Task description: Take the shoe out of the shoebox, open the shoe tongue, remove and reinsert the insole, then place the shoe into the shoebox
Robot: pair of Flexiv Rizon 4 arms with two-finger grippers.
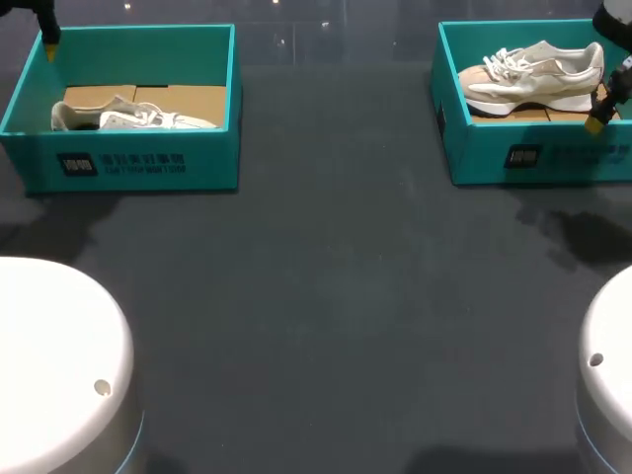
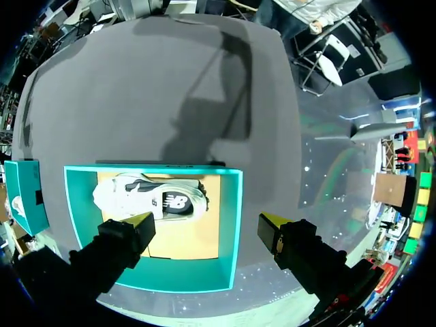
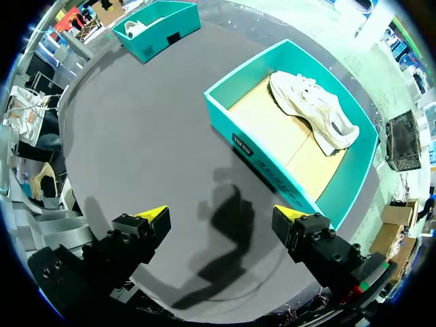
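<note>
Two teal shoeboxes stand at the table's far side. The left shoebox [image 1: 148, 148] holds a white shoe [image 1: 128, 117] with a dark logo, lying on brown cardboard. The right shoebox [image 1: 533, 153] holds a beige and white shoe [image 1: 533, 74]. My left gripper [image 2: 206, 228] hangs open high above the left shoebox [image 2: 231, 225]. One finger is over the box's inside and the other is outside its wall, with the white shoe [image 2: 153, 199] ahead of them. My right gripper [image 3: 223, 216] hangs open over bare table, and the right shoebox [image 3: 266, 153] with its shoe [image 3: 313, 109] lies ahead of it.
The dark table [image 1: 336, 296] stretches between the boxes and towards the front. My arms' white round bases [image 1: 59, 365] [image 1: 607, 375] sit at the front corners. The right arm's shadow [image 3: 228, 231] falls on the table under that gripper.
</note>
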